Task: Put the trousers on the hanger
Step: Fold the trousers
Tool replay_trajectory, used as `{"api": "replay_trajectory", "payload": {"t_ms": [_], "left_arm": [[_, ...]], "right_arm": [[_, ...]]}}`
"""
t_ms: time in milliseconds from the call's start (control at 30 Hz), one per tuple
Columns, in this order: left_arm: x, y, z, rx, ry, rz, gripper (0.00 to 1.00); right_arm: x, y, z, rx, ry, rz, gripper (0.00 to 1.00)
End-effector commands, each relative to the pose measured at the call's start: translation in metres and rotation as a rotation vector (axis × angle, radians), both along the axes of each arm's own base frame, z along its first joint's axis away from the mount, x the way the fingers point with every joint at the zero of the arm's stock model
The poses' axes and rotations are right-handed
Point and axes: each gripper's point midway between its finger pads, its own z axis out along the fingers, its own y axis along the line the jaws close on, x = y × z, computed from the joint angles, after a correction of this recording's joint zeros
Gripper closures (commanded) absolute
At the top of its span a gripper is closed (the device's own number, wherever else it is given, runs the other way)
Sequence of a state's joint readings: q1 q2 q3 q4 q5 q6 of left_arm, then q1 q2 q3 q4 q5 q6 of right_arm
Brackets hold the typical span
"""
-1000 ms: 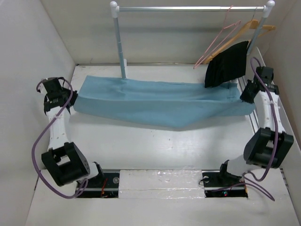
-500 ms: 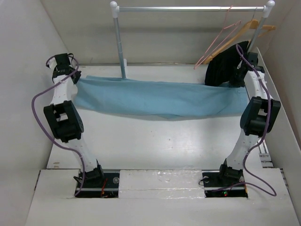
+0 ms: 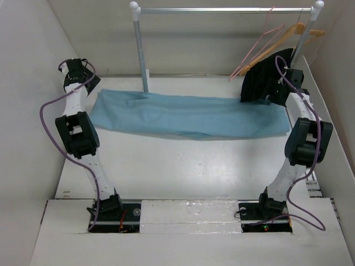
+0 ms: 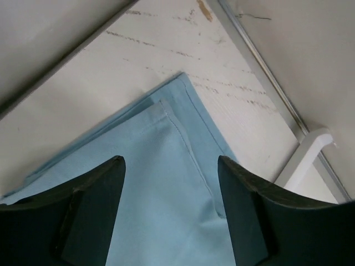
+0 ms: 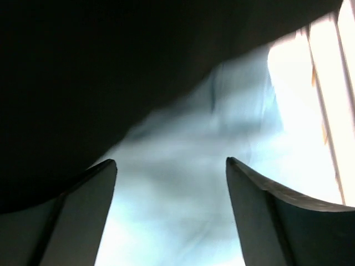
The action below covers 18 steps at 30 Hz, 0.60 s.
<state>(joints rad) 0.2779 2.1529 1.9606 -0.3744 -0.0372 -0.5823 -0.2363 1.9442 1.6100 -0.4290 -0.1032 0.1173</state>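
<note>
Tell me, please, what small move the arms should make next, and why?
Probably close the right gripper on the trousers' end nearby: the trousers lie flat on the table, and this gripper and the left gripper are open and empty.

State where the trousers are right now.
In the top view, the trousers lie flat across the far table, just in front of the rack post, reaching to the black garment at right.

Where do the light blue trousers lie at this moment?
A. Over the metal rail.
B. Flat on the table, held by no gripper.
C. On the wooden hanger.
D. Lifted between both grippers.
B: the trousers lie spread on the table, and the left gripper and the right gripper stand open above their ends.
</note>
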Motion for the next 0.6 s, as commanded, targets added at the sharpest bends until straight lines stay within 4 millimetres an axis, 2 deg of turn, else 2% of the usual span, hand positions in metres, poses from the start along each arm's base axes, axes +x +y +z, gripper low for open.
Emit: {"api": "replay_trajectory", "payload": {"t_ms": [0,33,67,100,133,167,200,233,300,333,367,400,433,500,533,567], "left_arm": [[-0.04,-0.002,0.053,0.069,-0.047,-0.008,0.36],[-0.051,-0.004,0.047,0.069,-0.042,0.005,0.36],[-0.068,-0.008,0.066,0.079,-0.084,0.015,0.37],[-0.096,-0.014,0.018,0.036,0.006,0.02,0.4],[-0.108,-0.017,0.028,0.014,-0.048,0.038,0.45],[-0.119,-0.021,0.017,-0.02,-0.044,0.037,0.48],[-0.142,-0.028,-0.023,-0.097,0.025,0.029,0.49],[-0.149,-0.03,-0.031,-0.123,0.033,0.034,0.49],[-0.158,-0.038,-0.054,-0.202,0.085,0.02,0.48],[-0.163,-0.037,-0.074,-0.237,0.149,0.037,0.47],[-0.159,-0.034,-0.076,-0.271,0.151,0.049,0.47],[-0.156,-0.036,-0.08,-0.296,0.158,0.044,0.46],[-0.153,-0.038,-0.095,-0.327,0.187,0.046,0.45],[-0.142,-0.043,-0.099,-0.378,0.179,0.041,0.44],[-0.14,-0.045,-0.112,-0.409,0.196,0.043,0.43],[-0.139,-0.047,-0.117,-0.428,0.2,0.047,0.43]], "right_arm": [[-0.01,0.024,0.058,-0.002,-0.178,0.052,0.14],[-0.019,0.026,0.059,0.0,-0.181,0.048,0.14],[-0.038,0.035,0.052,0.028,-0.176,0.054,0.14],[-0.044,0.037,0.052,0.035,-0.197,0.054,0.17],[-0.052,0.045,0.048,0.047,-0.192,0.061,0.41],[-0.061,0.056,0.057,0.067,-0.223,0.076,0.61],[-0.075,0.06,0.036,0.085,-0.184,0.075,0.81],[-0.082,0.066,0.033,0.096,-0.181,0.083,1.0],[-0.1,0.075,0.024,0.104,-0.171,0.097,1.0],[-0.106,0.077,0.021,0.107,-0.167,0.109,1.0],[-0.118,0.079,0.011,0.105,-0.142,0.113,0.98],[-0.119,0.079,0.014,0.104,-0.148,0.116,0.9],[-0.128,0.078,-0.001,0.125,-0.121,0.114,0.68],[-0.135,0.063,-0.014,0.167,-0.119,0.078,0.48],[-0.144,0.064,-0.035,0.224,-0.081,0.077,0.34],[-0.146,0.061,-0.042,0.272,-0.077,0.057,0.3]]}}
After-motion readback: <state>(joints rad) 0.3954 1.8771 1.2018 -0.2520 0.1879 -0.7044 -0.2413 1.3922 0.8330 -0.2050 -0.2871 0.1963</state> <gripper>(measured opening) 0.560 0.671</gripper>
